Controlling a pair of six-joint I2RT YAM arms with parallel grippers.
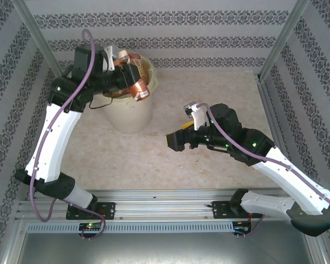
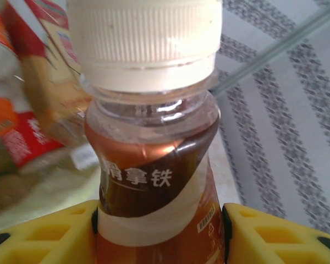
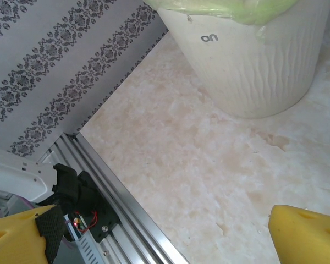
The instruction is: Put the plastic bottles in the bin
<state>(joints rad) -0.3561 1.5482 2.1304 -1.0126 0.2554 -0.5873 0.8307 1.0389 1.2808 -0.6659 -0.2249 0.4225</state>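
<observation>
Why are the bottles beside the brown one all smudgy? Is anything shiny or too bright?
Left wrist view: the brown bottle is close and fairly sharp, with a white shine on its clear neck; the bottles behind it are blurry. Right wrist view: the bin and table look crisp, in even light. Top external view: soft light, no glare, a bit grainy.

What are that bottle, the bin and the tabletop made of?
Bottle: clear, glossy plastic by its highlights, with a ribbed cream cap. Bin: matte pale plastic, wavy ribbed wall, probably. Tabletop: looks like beige marbled stone or laminate; cannot tell which.
</observation>
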